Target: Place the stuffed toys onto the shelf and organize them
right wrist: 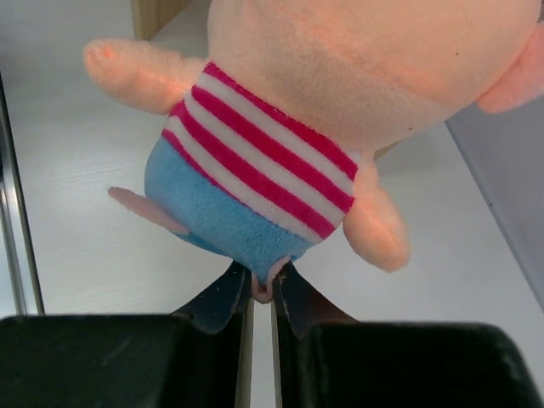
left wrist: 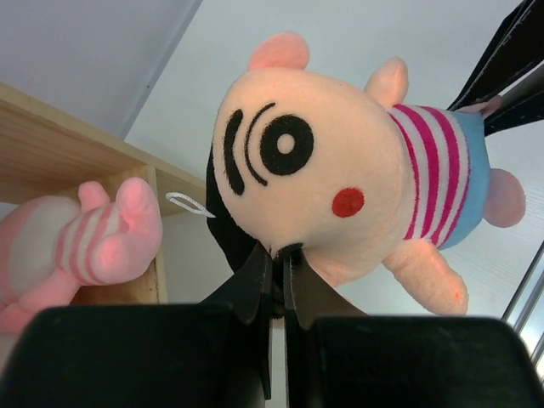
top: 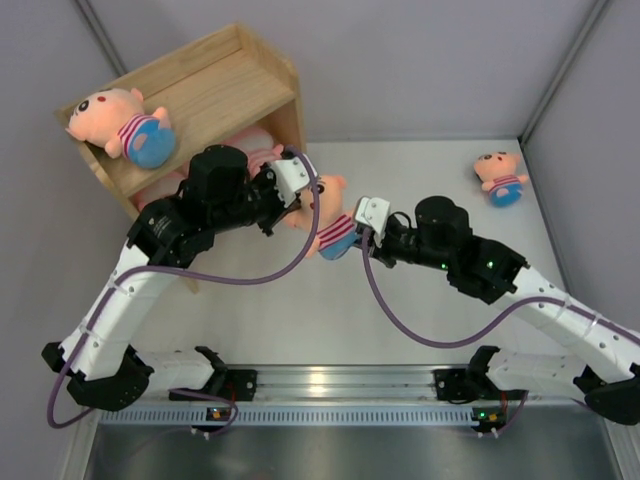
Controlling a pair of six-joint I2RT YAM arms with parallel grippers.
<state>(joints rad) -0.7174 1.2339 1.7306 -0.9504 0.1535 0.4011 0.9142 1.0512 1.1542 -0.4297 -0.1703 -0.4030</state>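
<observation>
Two grippers share one toy just beyond the arm bases. The left gripper (left wrist: 276,263) has its fingers pressed nearly together on a fold of plush on the face of the held doll (left wrist: 340,161). The right gripper (right wrist: 262,293) pinches a small peach nub at that doll's blue bottom. The doll appears lifted off the table (top: 300,320), slung between the two, close to the front corner of the shelf (top: 215,85).

It looks light and squashy, so it should give under any squeeze and bear no harm. However, a thin fold or a foot is a shallow hold and may slip or let the toy swing. The striped torso or the whole head would probably give a firmer purchase.

Further back, a pink striped animal (left wrist: 93,238) lies in the lower tier, and a second doll (top: 120,125) lies on the top tier. Farthest off, a third doll (top: 500,178) lies on the table at the right, well apart from the shelf.
</observation>
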